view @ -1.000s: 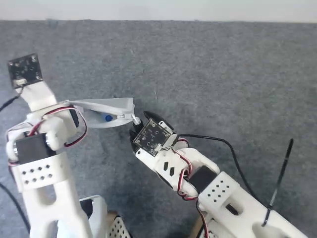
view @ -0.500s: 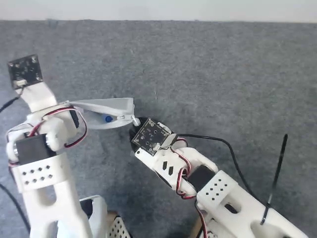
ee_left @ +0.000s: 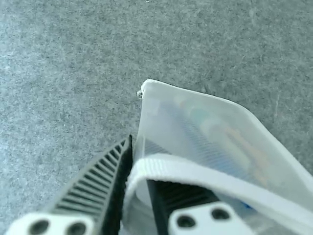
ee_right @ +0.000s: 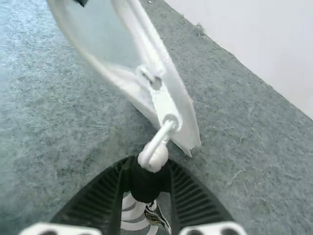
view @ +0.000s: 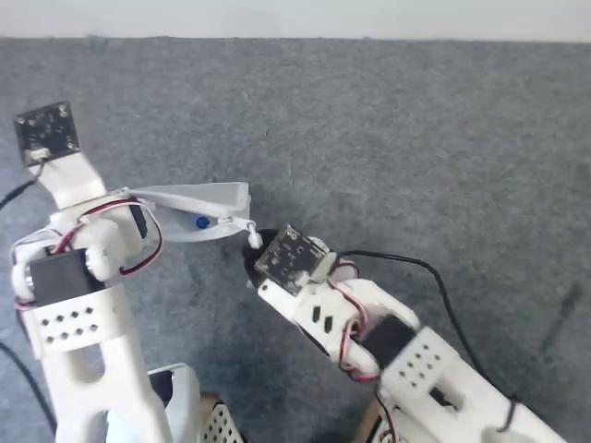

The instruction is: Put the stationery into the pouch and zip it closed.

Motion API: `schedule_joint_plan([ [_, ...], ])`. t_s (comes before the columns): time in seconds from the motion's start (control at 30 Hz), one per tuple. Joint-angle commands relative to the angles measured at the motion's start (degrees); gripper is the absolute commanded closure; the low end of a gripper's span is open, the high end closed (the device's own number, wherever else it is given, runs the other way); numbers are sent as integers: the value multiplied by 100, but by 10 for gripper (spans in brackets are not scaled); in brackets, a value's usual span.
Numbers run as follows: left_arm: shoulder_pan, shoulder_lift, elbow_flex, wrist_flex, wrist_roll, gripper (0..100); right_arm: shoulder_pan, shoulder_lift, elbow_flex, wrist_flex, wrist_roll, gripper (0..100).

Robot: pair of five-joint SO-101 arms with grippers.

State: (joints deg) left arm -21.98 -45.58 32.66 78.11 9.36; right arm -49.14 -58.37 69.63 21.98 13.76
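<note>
Right gripper [ee_right: 146,171] is pressed together on the zipper pull [ee_right: 154,155], at the right end of the pouch [view: 199,205]. The pouch lies left of that gripper, long axis left-right, at the near left of the grey mat [view: 416,138]. Left gripper [ee_left: 139,193] is clamped on the pouch's left edge, so it anchors and the right does the pulling. The slider [ee_right: 155,82] sits close to the right corner, so I judge little travel is left, straight right along the axis. Pouch is translucent white, with the stationery [ee_left: 215,142] showing through and a blue piece [view: 200,222] near the zip.
</note>
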Motion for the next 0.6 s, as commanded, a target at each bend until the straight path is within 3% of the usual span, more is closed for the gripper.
schedule_joint_plan([
  [0.0,-18,-141,-40,-176,-53,989,-198,-840,-369,716,-18,991],
  [0.2,-9,-141,-84,-185,-62,973,-734,-1209,-378,1648,554,991],
  [0.4,26,-141,-409,-255,-53,797,-1332,-1560,-413,2563,862,991],
  [0.5,448,-141,-690,-220,-185,783,-1631,-1903,-413,2976,941,991],
  [0.57,853,-141,-804,-220,-642,783,-1815,-2176,-413,3231,941,991],
])
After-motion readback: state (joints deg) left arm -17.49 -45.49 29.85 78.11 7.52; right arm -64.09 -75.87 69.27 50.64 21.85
